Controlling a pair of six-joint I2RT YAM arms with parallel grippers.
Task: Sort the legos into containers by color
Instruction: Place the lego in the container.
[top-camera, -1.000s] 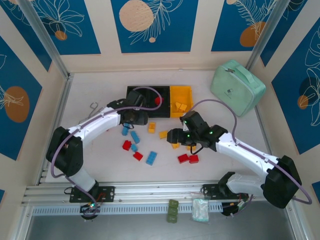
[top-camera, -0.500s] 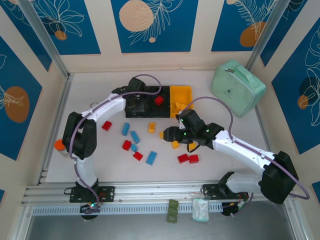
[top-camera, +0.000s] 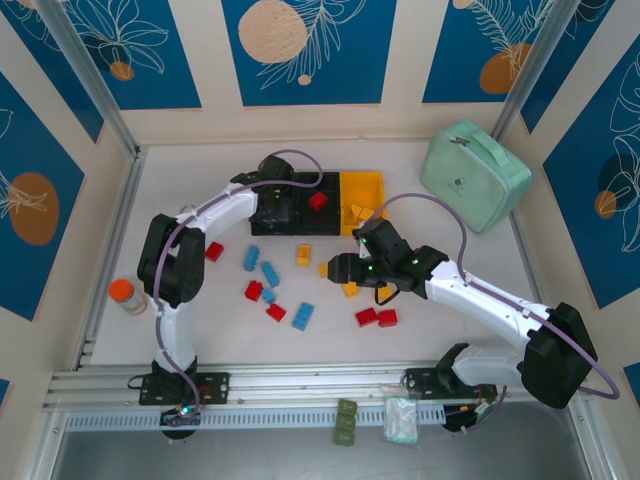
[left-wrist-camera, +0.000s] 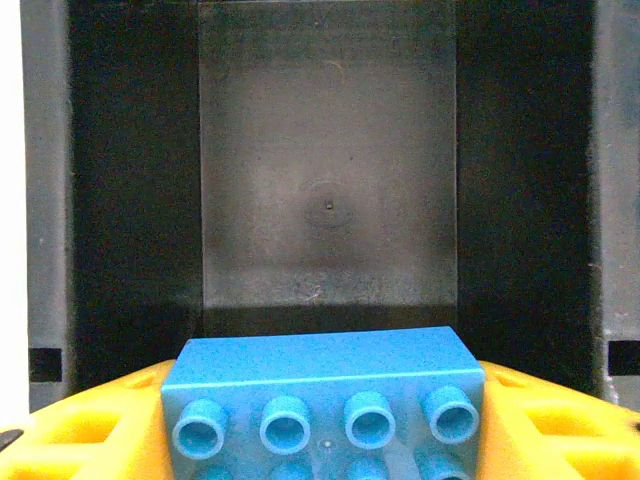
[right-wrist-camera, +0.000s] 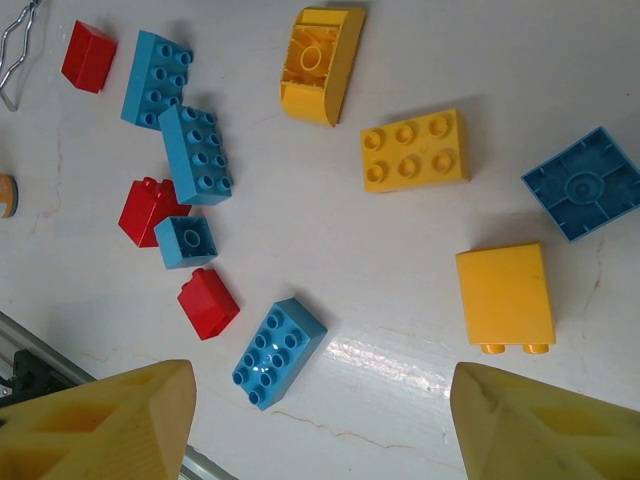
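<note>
My left gripper (left-wrist-camera: 322, 450) is shut on a light blue lego (left-wrist-camera: 320, 375), studs toward the camera, between its yellow fingers (left-wrist-camera: 90, 430). It hangs over the bare floor of the left black container (left-wrist-camera: 330, 200). In the top view that gripper (top-camera: 275, 208) covers this bin; a red lego (top-camera: 318, 201) lies in the middle black bin and yellow ones in the yellow bin (top-camera: 362, 180). My right gripper (right-wrist-camera: 320, 420) (top-camera: 336, 268) stands open above the table, with a blue lego (right-wrist-camera: 279, 352) and a yellow lego (right-wrist-camera: 506, 294) below it. Several red, blue and yellow legos lie scattered (top-camera: 276, 312).
A mint-green case (top-camera: 474, 172) sits at the back right. An orange-capped bottle (top-camera: 125, 296) stands by the left wall. Olive bricks (top-camera: 346, 420) and a small bag (top-camera: 402, 420) lie below the front rail. A bent wire (right-wrist-camera: 20, 40) lies left of the legos.
My left gripper has carried the blue lego back and lower over the left black bin, and its elbow has swung in. The right gripper has shifted slightly left.
</note>
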